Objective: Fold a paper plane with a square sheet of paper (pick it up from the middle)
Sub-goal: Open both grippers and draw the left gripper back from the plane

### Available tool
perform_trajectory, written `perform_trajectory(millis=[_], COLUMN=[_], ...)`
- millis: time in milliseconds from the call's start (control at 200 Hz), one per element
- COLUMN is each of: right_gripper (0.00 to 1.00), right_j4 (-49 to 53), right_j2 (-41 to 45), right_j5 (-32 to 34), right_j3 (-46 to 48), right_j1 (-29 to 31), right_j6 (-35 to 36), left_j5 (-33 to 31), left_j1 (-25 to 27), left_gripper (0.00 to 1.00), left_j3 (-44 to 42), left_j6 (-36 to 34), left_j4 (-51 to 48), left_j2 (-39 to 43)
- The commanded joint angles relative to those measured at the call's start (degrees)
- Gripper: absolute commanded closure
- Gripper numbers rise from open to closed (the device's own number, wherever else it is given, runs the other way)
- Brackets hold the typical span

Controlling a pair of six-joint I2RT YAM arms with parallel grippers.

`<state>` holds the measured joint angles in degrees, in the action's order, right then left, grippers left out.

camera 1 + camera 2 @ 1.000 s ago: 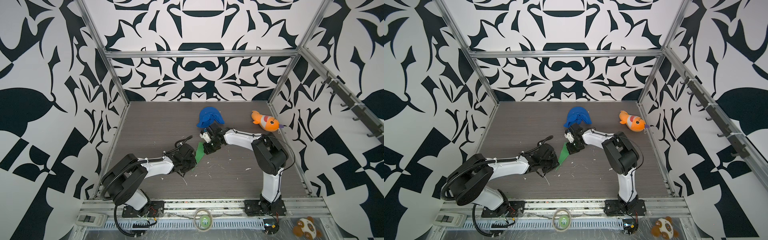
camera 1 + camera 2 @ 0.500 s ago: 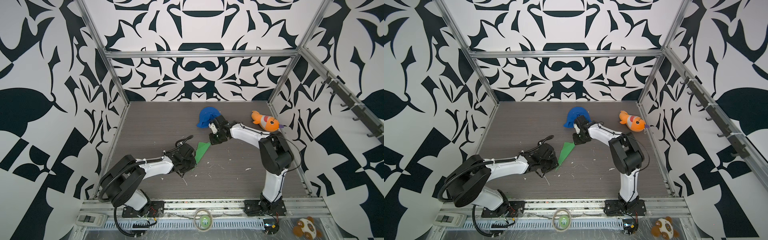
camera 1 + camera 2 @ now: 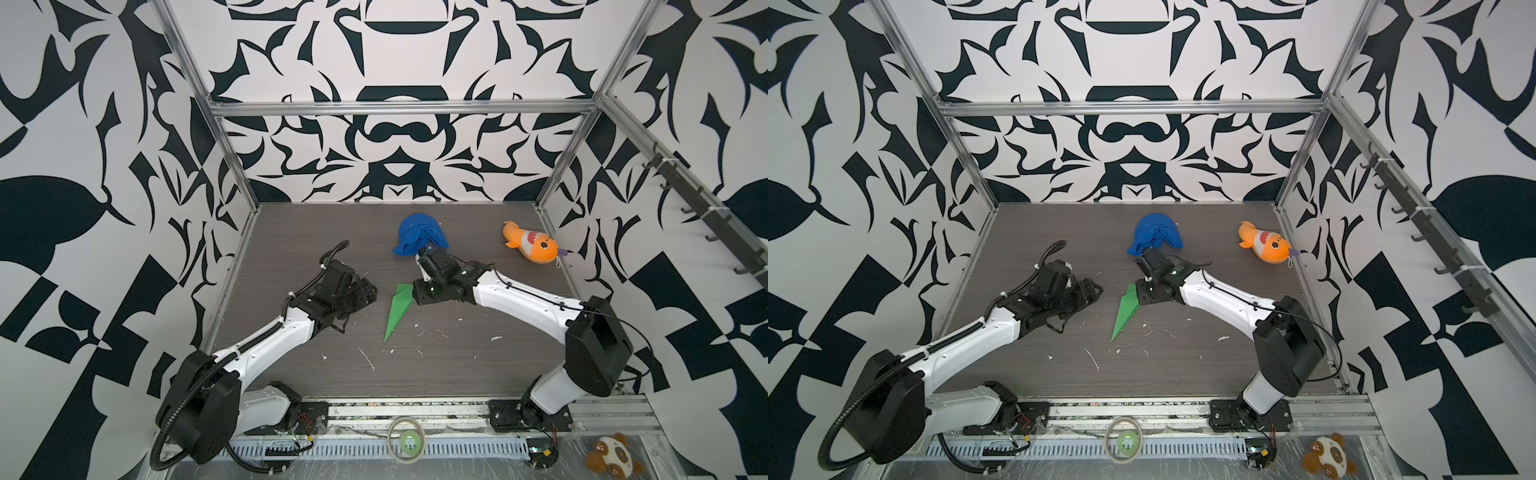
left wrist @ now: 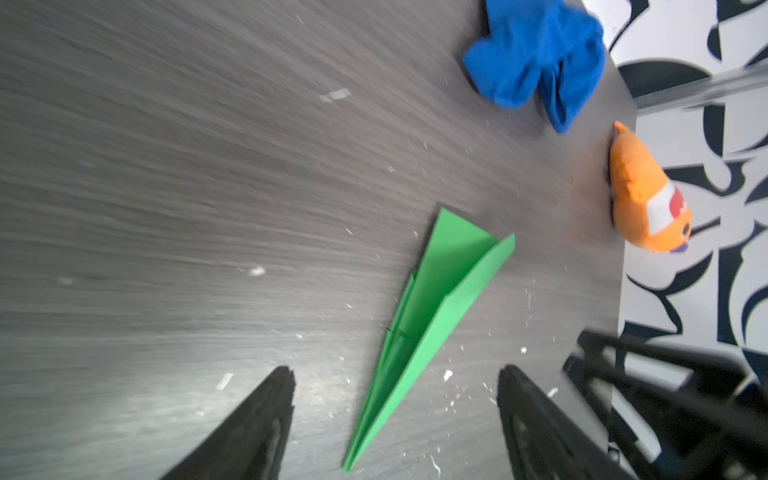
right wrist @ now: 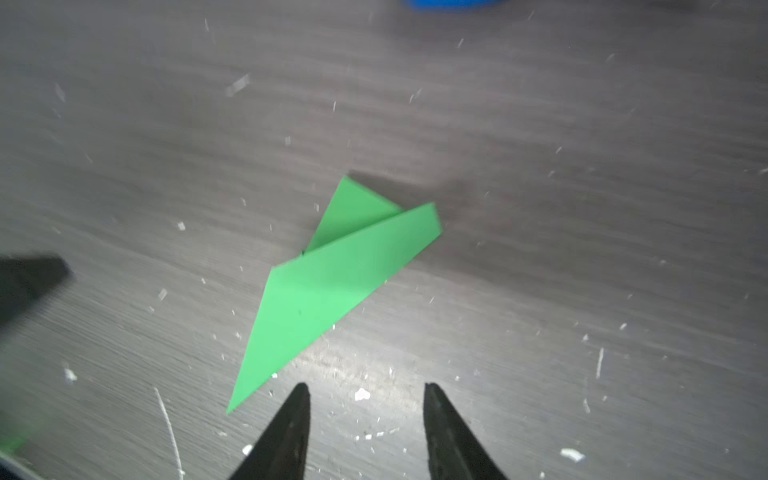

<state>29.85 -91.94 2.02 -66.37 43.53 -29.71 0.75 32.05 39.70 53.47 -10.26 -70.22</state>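
Paper plane [image 3: 397, 309], one; blue cloth [image 3: 415, 232], one

Enclosure walls [image 3: 395, 62]: white panels with bold black abstract pattern, three sides. Aluminium frame [image 3: 399, 109] at the joints. Floor [image 3: 457, 365]: dark grey wood-grain board, littered with white specks [image 3: 365, 359], possibly paper scraps. Hook rail [image 3: 715, 215] on side wall.

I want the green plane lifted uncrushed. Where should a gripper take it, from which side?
Probably the paper plane at its wide tail half, from above, jaws across its length: it lies nearly flat on the table, and one wing flap there looks raised, giving an edge.
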Motion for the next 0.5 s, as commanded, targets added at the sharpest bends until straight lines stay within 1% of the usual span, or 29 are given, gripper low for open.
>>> perform_trajectory(millis=[0, 45, 65, 115, 210, 305, 370, 495], right_gripper=[0.48, 0.46, 0.46, 0.46, 0.45, 0.45, 0.45, 0.46], right_j4=[3.36, 4.01, 4.54, 5.30, 6.69, 11.13, 15.15, 19.80], right_j2=[-3.53, -5.64, -6.60, -9.02, -13.80, -18.75, -22.08, -26.24], right_j5=[7.68, 8.52, 11.16, 12.85, 16.17, 20.99, 24.88, 28.04], right_j3=[-4.12, -5.99, -6.98, -9.36, -14.12, -20.21, -24.62, -29.53], right_j1=[4.02, 5.88, 6.71, 8.56, 11.75, 13.63, 14.36, 14.92], right_j6=[-6.72, -8.38, -9.34, -10.73, -12.23, -14.86, -17.60, -20.81], left_j5=[-2.58, -3.74, -4.00, -4.67, -4.48, -3.55, -2.84, -1.69], left_j1=[-2.97, -4.41, -5.08, -6.80, -10.56, -13.32, -14.88, -17.20], left_gripper=[0.14, 0.08, 0.06, 0.00, 0.01, 0.00, 0.00, 0.00], left_j3=[-1.86, -2.12, -2.37, -3.07, -4.31, -5.56, -6.34, -7.49], left_j6=[-6.34, -7.60, -8.43, -9.74, -11.55, -13.04, -13.64, -14.43], left_j4=[-5.91, -7.13, -7.30, -8.00, -9.12, -9.53, -9.71, -10.21], left_j2=[1.96, 2.66, 2.93, 3.74, 5.32, 7.03, 8.31, 9.76])
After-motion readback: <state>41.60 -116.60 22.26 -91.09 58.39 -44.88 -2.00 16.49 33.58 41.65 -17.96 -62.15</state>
